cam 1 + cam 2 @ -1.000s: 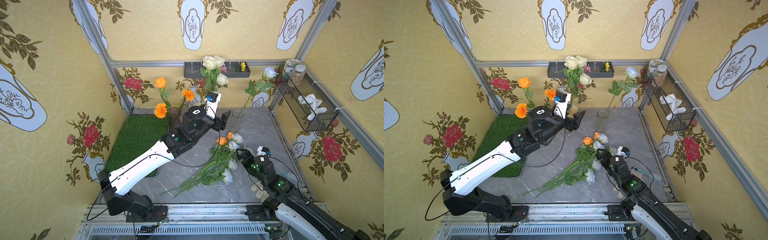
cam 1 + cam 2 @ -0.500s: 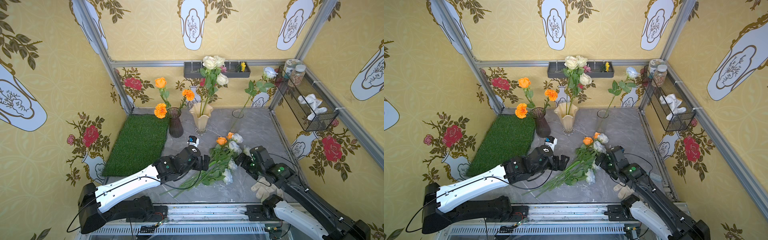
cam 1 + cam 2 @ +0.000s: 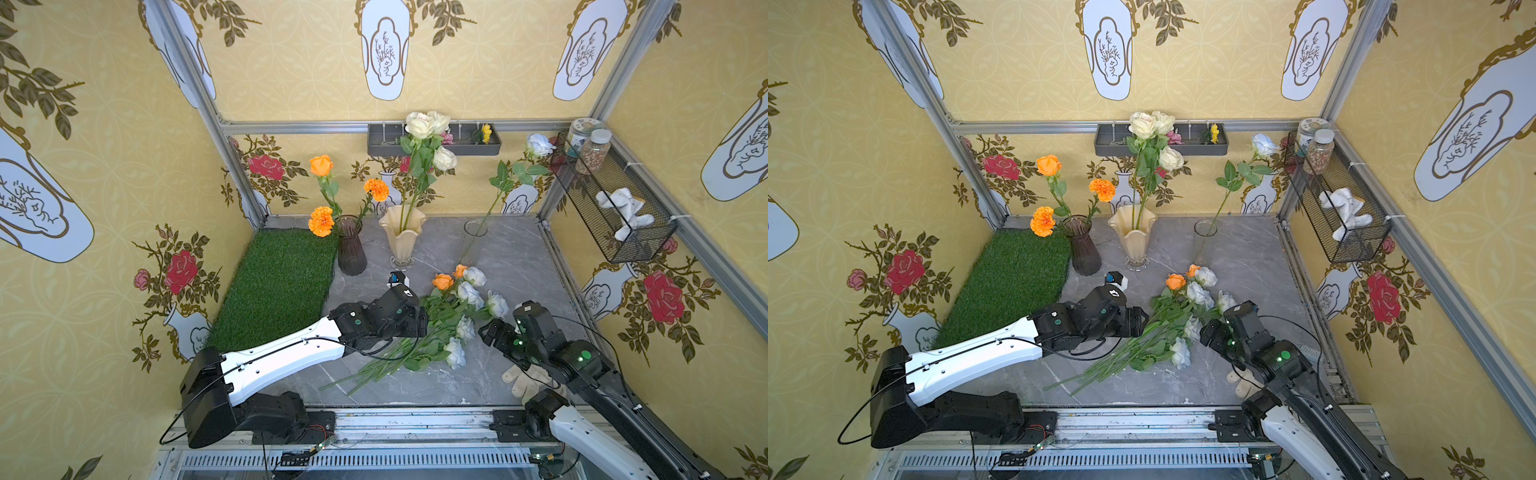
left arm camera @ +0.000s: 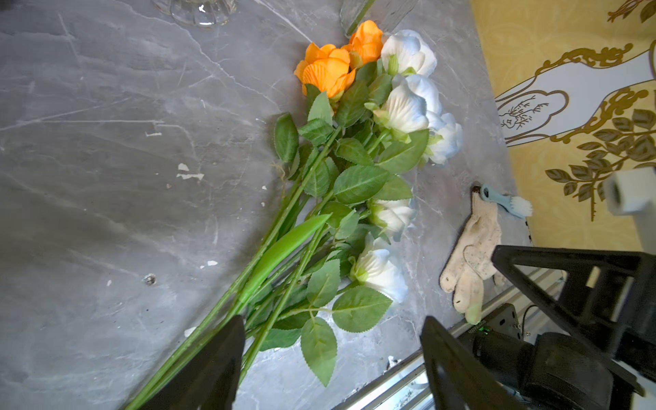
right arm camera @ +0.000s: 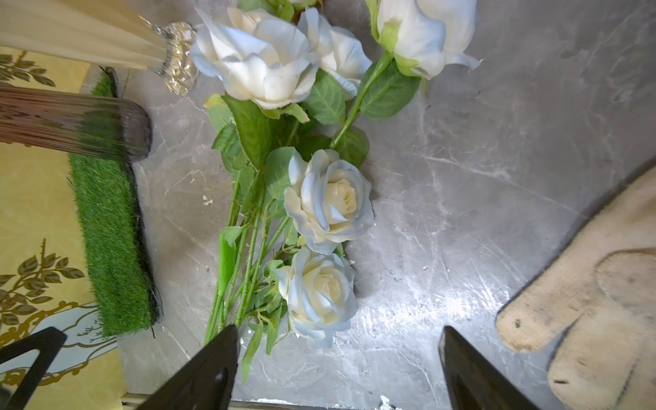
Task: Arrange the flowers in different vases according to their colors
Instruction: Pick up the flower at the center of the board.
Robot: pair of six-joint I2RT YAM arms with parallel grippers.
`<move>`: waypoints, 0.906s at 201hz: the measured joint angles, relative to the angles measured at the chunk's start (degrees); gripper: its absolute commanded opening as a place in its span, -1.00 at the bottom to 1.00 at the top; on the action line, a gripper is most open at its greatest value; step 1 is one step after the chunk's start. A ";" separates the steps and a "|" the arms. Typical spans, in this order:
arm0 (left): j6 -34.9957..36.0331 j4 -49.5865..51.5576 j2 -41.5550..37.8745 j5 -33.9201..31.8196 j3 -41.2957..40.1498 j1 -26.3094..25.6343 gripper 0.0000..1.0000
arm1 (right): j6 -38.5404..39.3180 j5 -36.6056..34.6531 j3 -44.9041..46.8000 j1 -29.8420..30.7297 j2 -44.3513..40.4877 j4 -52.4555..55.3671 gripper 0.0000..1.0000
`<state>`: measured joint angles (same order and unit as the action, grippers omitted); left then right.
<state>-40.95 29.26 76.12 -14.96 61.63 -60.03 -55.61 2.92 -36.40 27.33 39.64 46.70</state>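
Marble (image 3: 511,266) bare beside flowers (image 4: 355,177), left fingers (image 4: 220,362) apart, well above flower height, right fingers (image 5: 209,369) apart

Three vases (image 3: 351,253), five orange flowers (image 3: 321,165), three cream roses (image 3: 419,124), six pale-blue roses (image 3: 467,292), two jars (image 3: 593,151), one glove (image 3: 525,380), one grass mat (image 3: 278,286).

The left arm (image 3: 282,353) wears a long white shell with small screw holes, black joints and a thin black cable (image 3: 163,432). The right arm (image 3: 552,332) is black with green indicator lights (image 3: 586,354). The left gripper (image 4: 333,319) has black wedge-shaped fingers (image 4: 220,362).
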 measured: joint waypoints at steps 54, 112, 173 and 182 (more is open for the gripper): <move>0.00 -3.82 0.59 2.54 0.33 1.01 0.64 | -0.22 3.50 -2.45 1.33 8.09 -3.72 0.29; -1.77 -13.81 -7.06 4.09 -8.94 5.14 0.61 | -9.44 -8.46 -8.33 24.06 14.01 -4.63 0.26; -3.65 -19.37 -12.39 7.61 -14.82 10.95 0.56 | -11.61 -14.56 -16.35 20.28 26.03 -6.05 0.05; -4.74 -19.96 -11.89 8.79 -14.97 12.24 0.53 | -11.56 -13.55 -17.09 18.05 27.47 -6.49 0.05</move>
<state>-45.69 9.30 64.23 -6.17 46.65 -47.79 -67.18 -10.63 -53.49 45.39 67.11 40.21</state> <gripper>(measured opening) 0.784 0.529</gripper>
